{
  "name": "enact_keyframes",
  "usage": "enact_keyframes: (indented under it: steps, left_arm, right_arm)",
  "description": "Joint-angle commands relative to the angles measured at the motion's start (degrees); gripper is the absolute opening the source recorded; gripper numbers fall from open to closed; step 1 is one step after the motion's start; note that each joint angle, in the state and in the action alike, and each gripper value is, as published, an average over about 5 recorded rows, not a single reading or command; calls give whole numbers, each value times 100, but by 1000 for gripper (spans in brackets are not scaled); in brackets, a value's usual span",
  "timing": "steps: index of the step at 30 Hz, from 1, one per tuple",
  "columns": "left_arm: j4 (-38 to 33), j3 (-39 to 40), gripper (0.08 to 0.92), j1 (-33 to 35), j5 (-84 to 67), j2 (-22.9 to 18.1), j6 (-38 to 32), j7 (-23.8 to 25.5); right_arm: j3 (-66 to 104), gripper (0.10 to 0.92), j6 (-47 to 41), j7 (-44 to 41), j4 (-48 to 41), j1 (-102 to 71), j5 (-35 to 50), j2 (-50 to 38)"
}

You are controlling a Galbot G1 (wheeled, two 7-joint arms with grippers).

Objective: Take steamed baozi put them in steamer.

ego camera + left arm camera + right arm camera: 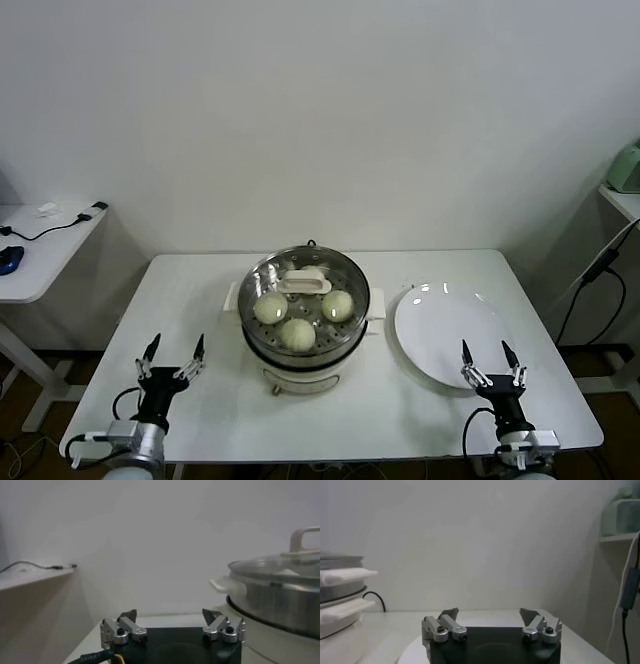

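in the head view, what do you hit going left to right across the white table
left end effector → steamer holding the steamed baozi under a glass lid → white plate → right end effector

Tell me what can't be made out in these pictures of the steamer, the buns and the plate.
- Fourth steamed baozi: the head view shows three in the steamer; the glass lid and its handle cover the back.
- Steamer inside: the left wrist view sees only its side wall.
- Plate near edge: the right gripper covers it in the head view.
- Left gripper: open, nothing between the jaws.
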Motion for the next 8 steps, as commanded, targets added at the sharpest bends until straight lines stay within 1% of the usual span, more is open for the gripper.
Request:
enact_keyframes:
  steps: [1, 8]
  left_arm:
    - [415, -19, 823, 134, -552, 20, -467, 37]
    - [409, 13, 823, 114, -493, 7, -480, 31]
  right_arm:
    - [7, 823, -41, 12, 8, 6, -3, -17]
    - [10, 823, -76, 17, 47, -3, 1, -17]
